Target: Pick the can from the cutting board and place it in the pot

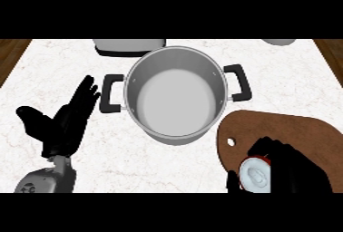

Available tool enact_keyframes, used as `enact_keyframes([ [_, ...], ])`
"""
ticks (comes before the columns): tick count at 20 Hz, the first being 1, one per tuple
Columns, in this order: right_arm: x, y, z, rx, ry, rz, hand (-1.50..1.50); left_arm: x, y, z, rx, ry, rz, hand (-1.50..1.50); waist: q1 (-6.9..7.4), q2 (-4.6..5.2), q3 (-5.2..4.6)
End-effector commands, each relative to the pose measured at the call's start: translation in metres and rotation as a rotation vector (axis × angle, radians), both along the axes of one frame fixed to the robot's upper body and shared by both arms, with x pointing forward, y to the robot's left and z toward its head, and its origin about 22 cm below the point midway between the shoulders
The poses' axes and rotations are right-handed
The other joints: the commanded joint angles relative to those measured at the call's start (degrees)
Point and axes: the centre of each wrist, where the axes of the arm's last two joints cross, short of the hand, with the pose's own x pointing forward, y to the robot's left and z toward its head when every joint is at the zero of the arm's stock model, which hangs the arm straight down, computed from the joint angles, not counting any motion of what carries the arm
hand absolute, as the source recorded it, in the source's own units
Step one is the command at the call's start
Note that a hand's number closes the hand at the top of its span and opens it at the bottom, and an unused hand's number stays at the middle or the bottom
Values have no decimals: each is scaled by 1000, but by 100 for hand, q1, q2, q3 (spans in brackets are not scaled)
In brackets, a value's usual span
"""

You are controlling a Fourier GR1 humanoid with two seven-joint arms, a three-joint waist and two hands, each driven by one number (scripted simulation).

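Observation:
A steel pot (175,93) with two black handles stands at the counter's middle, its inside bare. To its lower right lies a dark brown cutting board (288,131) with a hanging hole near its left edge. On the board's near part is the can (256,176), showing its silver top and a red rim. My right hand (295,170) is curled round the can from the right, with the thumb low on its left. My left hand (64,120) rests open at the left, fingers pointing up, apart from the pot.
A grey and black object (129,46) sits at the back edge behind the pot. A pale dish (280,41) shows at the top right. Wooden floor borders the white marble counter (40,68) on both sides.

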Motion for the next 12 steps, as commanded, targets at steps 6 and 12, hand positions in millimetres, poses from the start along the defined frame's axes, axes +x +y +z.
enact_keyframes([
  [6,-39,38,73,-60,-309,113,150,3,-4,-3,18,1,-9,0,65,10,-2],
  [12,-20,63,97,14,-393,172,150,-5,-13,1,0,-2,-25,0,114,2,0],
])
